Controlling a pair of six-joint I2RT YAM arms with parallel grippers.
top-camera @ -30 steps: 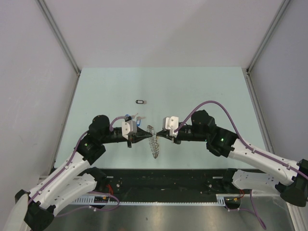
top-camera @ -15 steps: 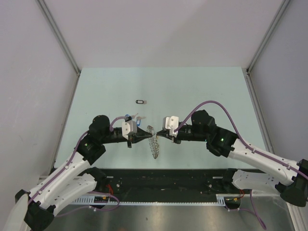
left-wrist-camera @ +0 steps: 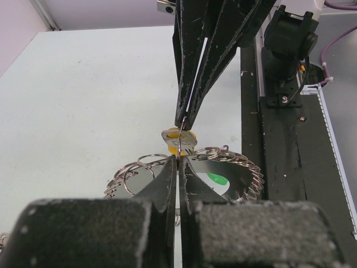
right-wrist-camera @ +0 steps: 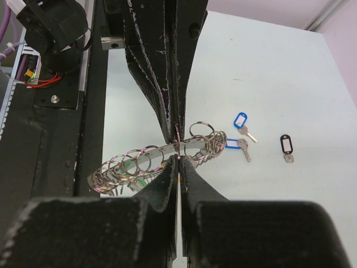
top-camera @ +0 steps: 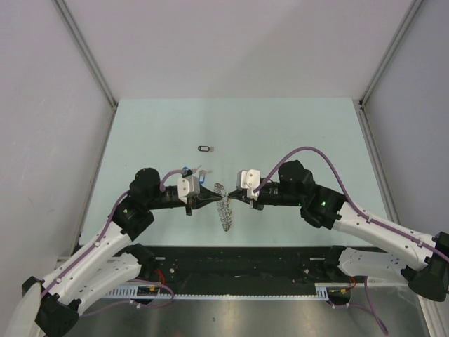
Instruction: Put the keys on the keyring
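Keyring (top-camera: 224, 206) keeps its round shape above the counter (top-camera: 295, 133) between left gripper (top-camera: 212, 198) and right gripper (top-camera: 235, 199), both pressed together on its rim. I judge it light and stiff. 3 keys (right-wrist-camera: 240, 120) lie near; their stiff tags look easiest to pinch.
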